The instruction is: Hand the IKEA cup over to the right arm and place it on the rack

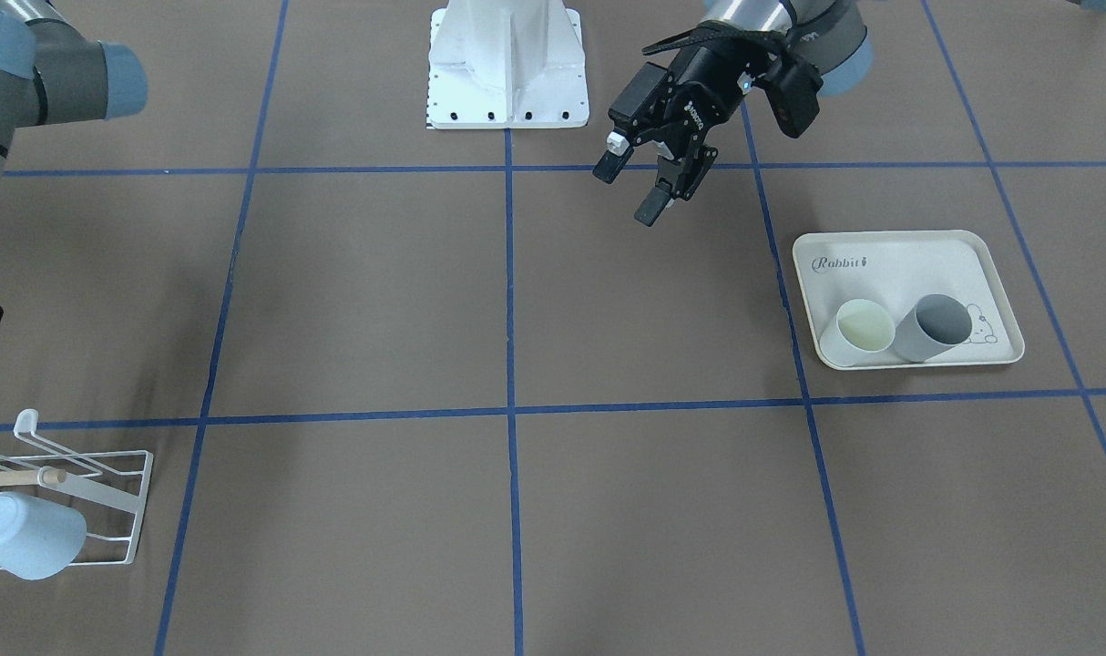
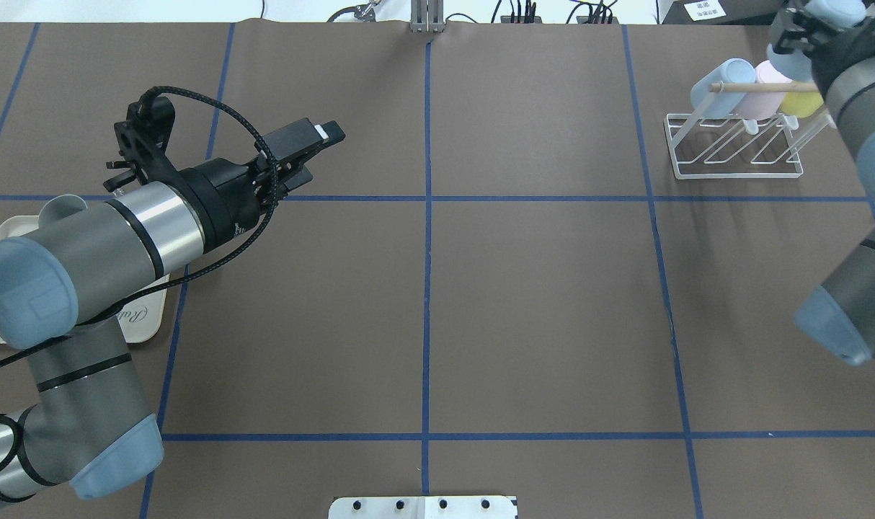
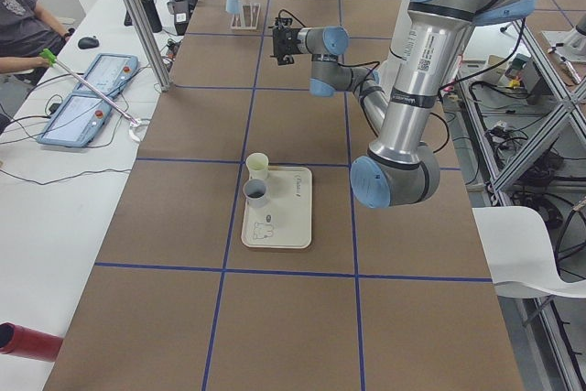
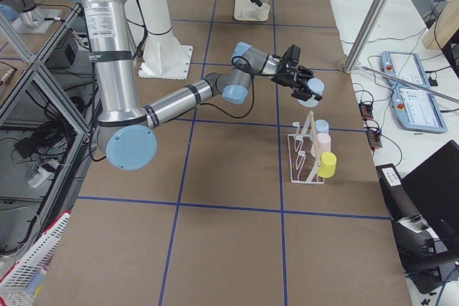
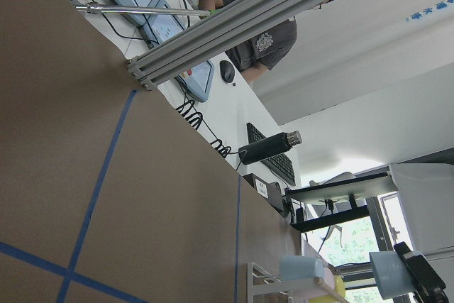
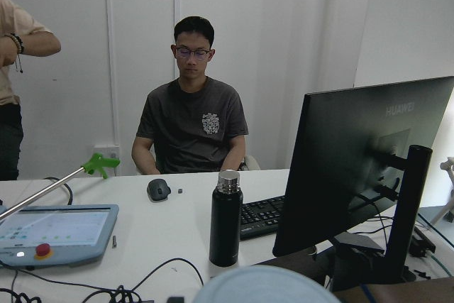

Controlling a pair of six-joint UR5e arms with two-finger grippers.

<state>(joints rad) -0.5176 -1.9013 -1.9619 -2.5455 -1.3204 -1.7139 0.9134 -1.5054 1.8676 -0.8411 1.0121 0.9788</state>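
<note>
The light blue IKEA cup (image 6: 264,286) is clasped by the right gripper (image 4: 307,85) and held in the air close to the rack (image 2: 740,175), higher than its wooden dowel (image 2: 762,87). Three cups, light blue, pink and yellow, are hung on the rack. The left gripper (image 1: 628,193) is spread wide and empty, well apart from the rack.

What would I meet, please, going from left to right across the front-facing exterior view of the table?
white wire rack → robot's white base plate → left gripper, jaws apart → cream cup → grey cup
</note>
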